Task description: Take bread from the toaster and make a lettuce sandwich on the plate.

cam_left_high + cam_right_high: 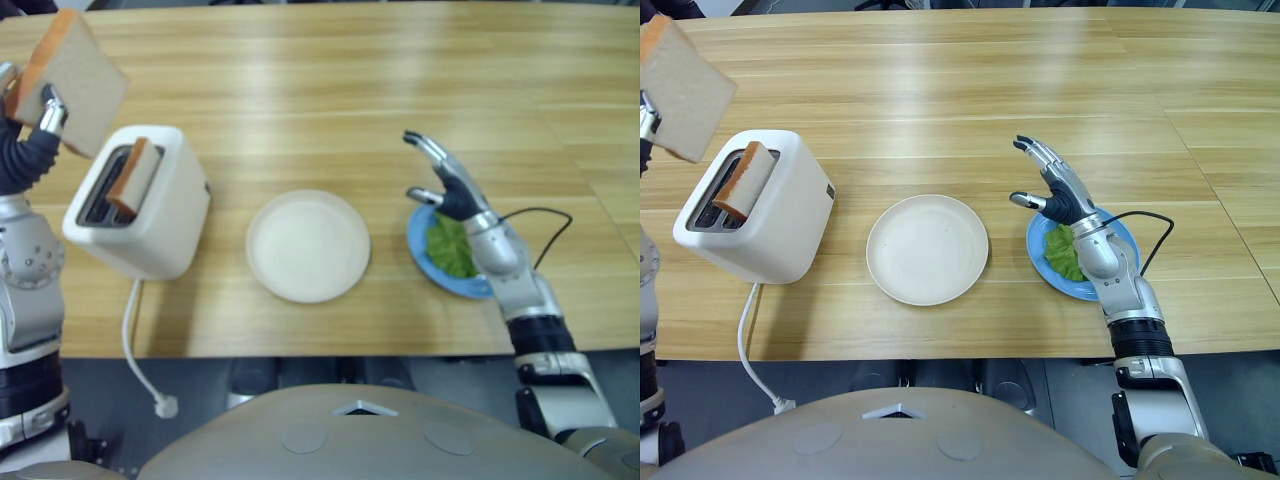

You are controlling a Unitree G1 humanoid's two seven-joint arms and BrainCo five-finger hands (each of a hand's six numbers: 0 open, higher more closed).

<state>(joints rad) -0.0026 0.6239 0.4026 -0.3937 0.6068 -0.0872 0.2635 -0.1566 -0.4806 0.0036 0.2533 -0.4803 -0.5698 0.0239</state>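
Aloft at about 10 o'clock from the plate, one slice of bread (72,78) is held clear above the toaster. The left hand (48,110) has its fingers closed on the slice's lower edge. The slice sits tilted, its pale face turned toward the camera and brown crust along the upper left edge.

Second slice of bread (134,176): standing in the near slot of the toaster, upper half sticking out, crust showing.

Toaster (160,225): white, two slots, on the worktop (400,80) at 9 o'clock from the plate, close beside it but apart. It is turned at an angle, slots running toward 1 o'clock. A white cord (125,335) drops from its near side over the worktop's front edge and ends in a plug (166,406) hanging loose.

Plate (308,246): round, cream, bare, near the middle of the front edge.

Blue dish (1065,287): at 3 o'clock from the plate, a small gap between them. A lettuce leaf (1062,250) lies in it, partly covered by the right forearm.

Right hand (1055,185): fingers spread and extended, nothing in its hold, raised over the dish's far edge at 12 o'clock and pointing away across the worktop.

Black cable (545,209): loops in the air from the right wrist, at 3 o'clock from the dish.
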